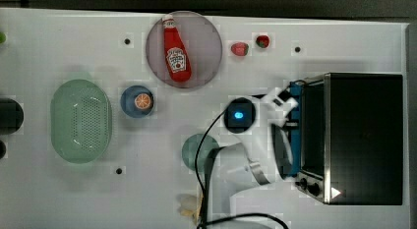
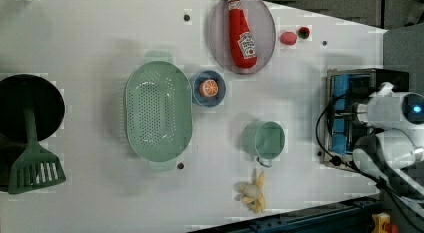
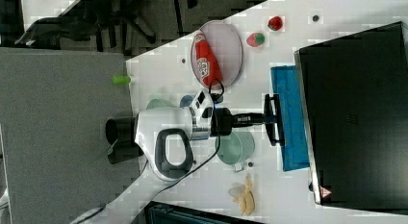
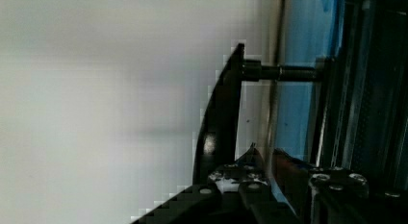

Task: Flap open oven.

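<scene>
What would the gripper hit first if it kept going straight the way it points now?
The oven door's bar handle: the gripper is already at it, the blue glass door right behind. Depth is unclear.

A white Franka Panda arm (image 3: pixel 166 137) with rounded, glossy link covers is seen, one cover marked by a dark grey rounded-rectangle inlay in the right view. A silver metal ring (image 1: pixel 259 173) is shown at a joint in the top view, where a black round cap with a blue glowing light (image 1: pixel 239 114) is also seen. A black cable (image 1: pixel 204 155) is looped along the arm. The black gripper (image 3: pixel 273 119) is mounted beyond a white wrist block. In the wrist view, small silver screws (image 4: pixel 320 177) are set into the black gripper body.
</scene>
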You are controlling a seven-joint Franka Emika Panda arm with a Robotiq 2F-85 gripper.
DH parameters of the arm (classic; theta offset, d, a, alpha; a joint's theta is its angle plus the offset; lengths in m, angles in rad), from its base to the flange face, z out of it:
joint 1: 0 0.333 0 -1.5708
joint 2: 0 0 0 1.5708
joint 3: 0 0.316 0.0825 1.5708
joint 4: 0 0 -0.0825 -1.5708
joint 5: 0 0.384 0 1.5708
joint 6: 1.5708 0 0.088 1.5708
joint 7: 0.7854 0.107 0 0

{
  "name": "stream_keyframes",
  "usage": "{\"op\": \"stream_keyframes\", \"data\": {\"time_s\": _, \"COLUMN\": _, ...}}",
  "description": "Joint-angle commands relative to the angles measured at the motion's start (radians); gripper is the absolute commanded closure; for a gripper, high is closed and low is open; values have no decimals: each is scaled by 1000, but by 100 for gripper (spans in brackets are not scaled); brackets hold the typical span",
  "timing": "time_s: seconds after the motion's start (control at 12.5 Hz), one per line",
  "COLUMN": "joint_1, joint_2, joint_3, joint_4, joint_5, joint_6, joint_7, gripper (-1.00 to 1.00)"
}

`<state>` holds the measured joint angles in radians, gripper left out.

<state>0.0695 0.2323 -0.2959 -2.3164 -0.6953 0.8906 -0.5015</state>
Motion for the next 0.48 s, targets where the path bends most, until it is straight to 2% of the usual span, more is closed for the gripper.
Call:
{"op": "stream_keyframes", "data": {"time_s": 0.08, "joint_1": 74, "joint_2": 96, "joint_3": 37, "joint_4": -6, "joint_5": -83, "joint_6": -1, "joint_7": 261, "gripper": 65}}
{"op": "stream_keyframes", "data": {"time_s": 0.24, "joint_1": 108, "joint_2": 156, "joint_3": 44, "joint_4": 13, "joint_5": -151, "joint_6": -22, "joint_7": 412, "gripper": 65}}
{"op": "stream_keyframes", "data": {"time_s": 0.48, "joint_1": 154, "joint_2": 247, "joint_3": 50, "joint_4": 42, "joint_5": -174, "joint_6": -21, "joint_7": 463, "gripper": 65}}
